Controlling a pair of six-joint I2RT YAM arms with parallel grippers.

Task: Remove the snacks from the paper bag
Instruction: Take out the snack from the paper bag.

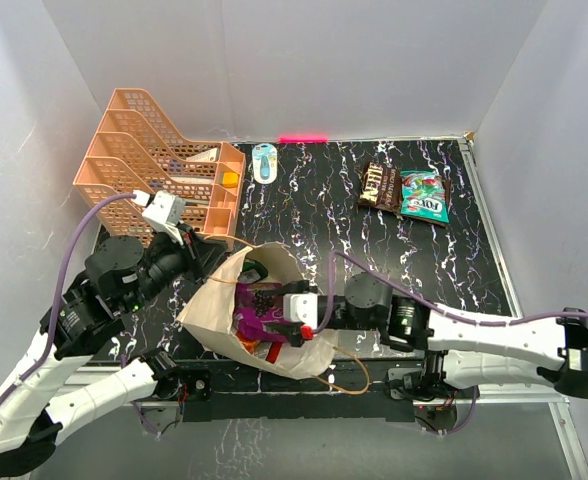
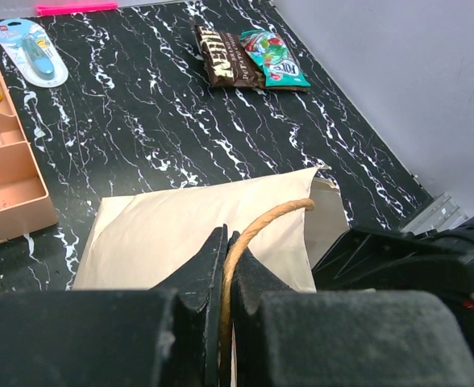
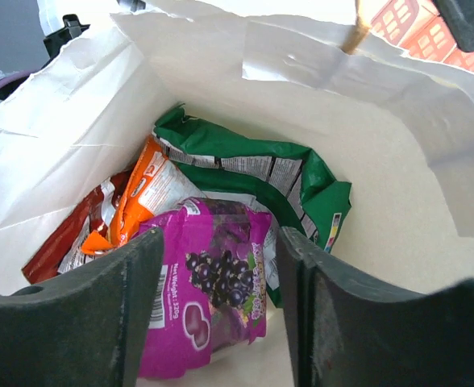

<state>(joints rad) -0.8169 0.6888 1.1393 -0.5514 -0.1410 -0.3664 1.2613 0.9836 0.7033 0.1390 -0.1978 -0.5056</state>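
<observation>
At the desk's near edge, the paper bag stands leaning a little on black white-veined marble. Its mouth opens upward. The left claw is clamped on the bag's cord handle. The right claw sits inside the mouth, its fingers apart on either side of a purple pouch. An orange packet and a green packet lie deeper in.

Beyond the bag the marble is open. At the far edge stand a peach rack on the left and a blue-and-white object in the middle. To the right, a brown packet touches a teal packet. White walls close in three sides.
</observation>
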